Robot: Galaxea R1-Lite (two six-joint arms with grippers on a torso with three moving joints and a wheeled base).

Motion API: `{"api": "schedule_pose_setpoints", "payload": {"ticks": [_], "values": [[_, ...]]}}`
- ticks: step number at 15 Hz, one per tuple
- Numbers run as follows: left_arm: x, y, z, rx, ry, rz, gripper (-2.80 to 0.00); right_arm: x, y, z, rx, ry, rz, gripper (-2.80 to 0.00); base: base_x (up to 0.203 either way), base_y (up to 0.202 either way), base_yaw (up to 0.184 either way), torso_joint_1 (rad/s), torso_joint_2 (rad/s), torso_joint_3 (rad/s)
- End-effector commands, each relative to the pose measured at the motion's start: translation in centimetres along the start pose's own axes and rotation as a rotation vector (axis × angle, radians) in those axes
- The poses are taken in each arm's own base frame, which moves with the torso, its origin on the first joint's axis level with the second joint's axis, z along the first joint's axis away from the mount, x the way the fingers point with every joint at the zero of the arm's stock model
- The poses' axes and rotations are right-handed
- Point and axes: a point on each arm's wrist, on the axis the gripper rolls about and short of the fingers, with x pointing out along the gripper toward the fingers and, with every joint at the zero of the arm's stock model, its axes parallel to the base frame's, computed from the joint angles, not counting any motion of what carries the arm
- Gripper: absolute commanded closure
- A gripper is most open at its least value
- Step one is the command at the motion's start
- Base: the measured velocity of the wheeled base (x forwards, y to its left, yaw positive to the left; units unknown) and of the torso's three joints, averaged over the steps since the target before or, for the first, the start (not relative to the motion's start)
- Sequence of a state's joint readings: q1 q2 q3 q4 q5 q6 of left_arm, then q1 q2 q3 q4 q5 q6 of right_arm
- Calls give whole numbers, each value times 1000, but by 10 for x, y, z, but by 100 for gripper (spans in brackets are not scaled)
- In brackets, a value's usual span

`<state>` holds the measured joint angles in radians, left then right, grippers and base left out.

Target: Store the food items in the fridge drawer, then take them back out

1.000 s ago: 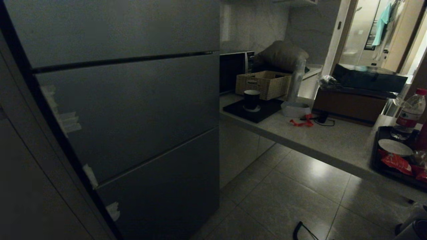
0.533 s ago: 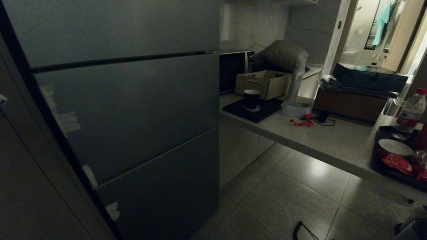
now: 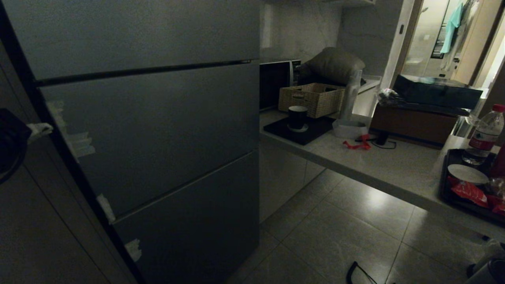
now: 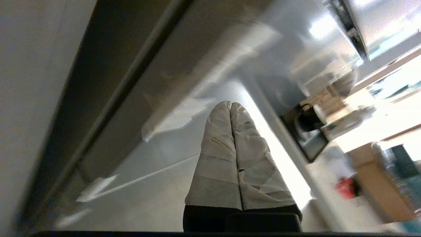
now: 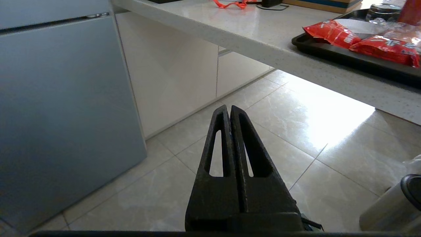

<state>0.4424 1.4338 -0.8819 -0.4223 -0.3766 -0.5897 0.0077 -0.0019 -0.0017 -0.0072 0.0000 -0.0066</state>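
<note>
Food items, red packets, lie on the black tray on the surface, fridge closed. Your left tool, pressed together and empty, nears its door; next, open it.

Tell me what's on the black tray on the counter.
The black tray holds red snack packets, a white plate and a clear water bottle. Its right end is cut off, so anything there is unseen.
</note>
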Motion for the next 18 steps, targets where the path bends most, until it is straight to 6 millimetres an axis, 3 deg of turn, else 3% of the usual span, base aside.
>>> {"api": "schedule_pose_setpoints", "payload": {"ticks": [1,10,13,15,18], "values": [[22,12,-2,-41,35,19,0,0,0,0,0,2,0,0,0,0,0,0,0,0],[17,16,13,-93,-31,29,0,0,0,0,0,2,0,0,0,0,0,0,0,0],[28,19,12,-141,-37,15,0,0,0,0,0,2,0,0,0,0,0,0,0,0],[39,21,15,-148,-135,34,0,0,0,0,0,2,0,0,0,0,0,0,0,0],[53,15,6,-152,-162,14,0,0,0,0,0,2,0,0,0,0,0,0,0,0]]}}
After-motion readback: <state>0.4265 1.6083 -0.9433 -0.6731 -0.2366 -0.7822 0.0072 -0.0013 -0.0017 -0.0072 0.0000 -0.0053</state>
